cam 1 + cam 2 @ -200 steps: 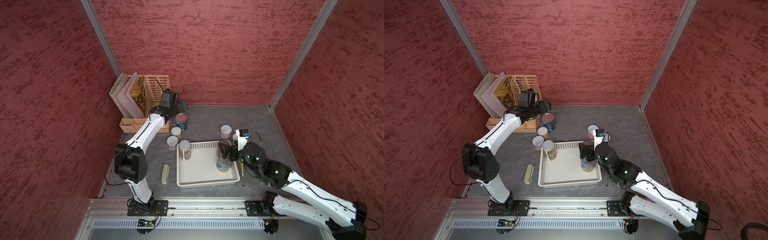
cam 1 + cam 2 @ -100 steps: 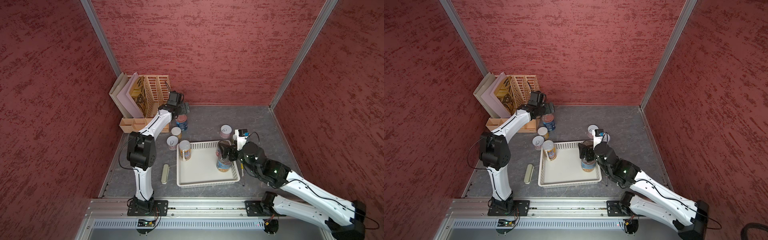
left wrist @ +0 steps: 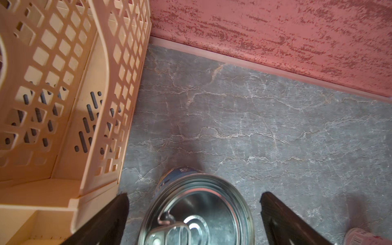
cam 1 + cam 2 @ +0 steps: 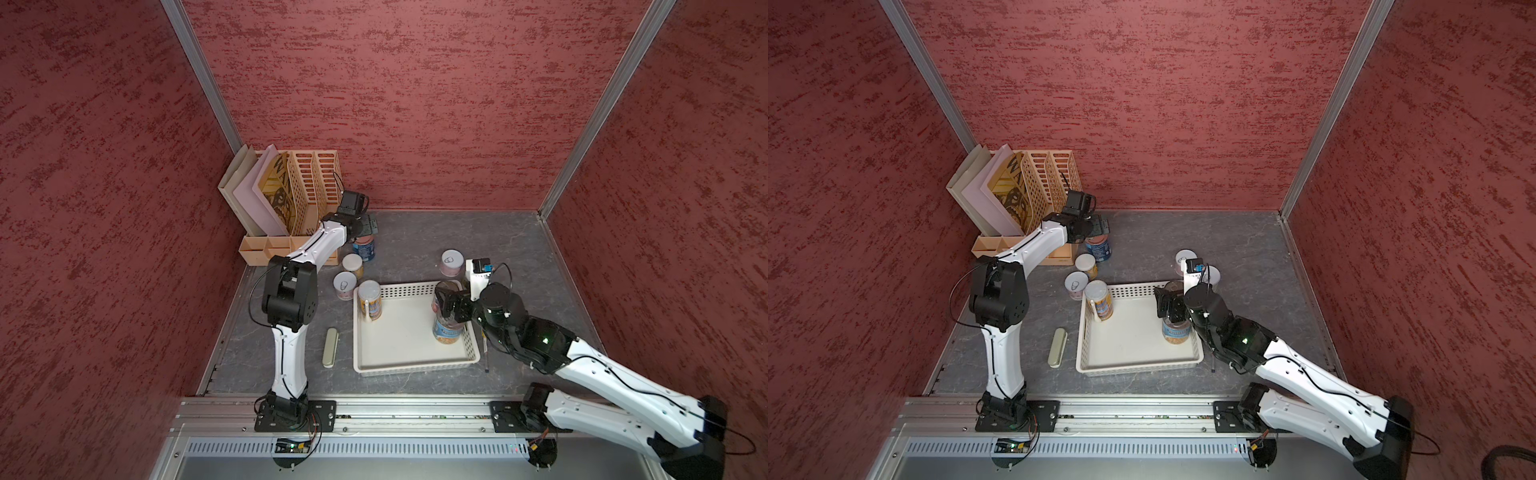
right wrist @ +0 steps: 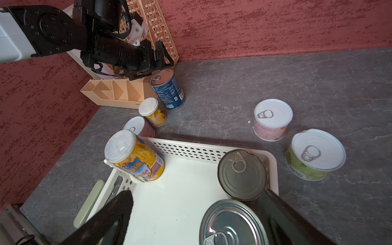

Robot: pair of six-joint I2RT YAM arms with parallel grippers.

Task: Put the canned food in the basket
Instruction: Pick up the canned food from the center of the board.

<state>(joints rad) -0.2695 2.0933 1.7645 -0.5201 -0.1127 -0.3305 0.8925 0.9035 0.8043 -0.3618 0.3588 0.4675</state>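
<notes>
We've both top views high overhead sharing the whole grey stone-look tabletop; wrist cams close, both catching the blue-labelled metal can

The left arm and right arm had glossy white link shells between bulky black joint housings, with thin black cables looped along them. Each stood on a black base plate fixed with silver screws to the aluminium rail. A green light glowed on one black housing of the right arm. The left gripper and right gripper had flat, dark jaws.
</notes>
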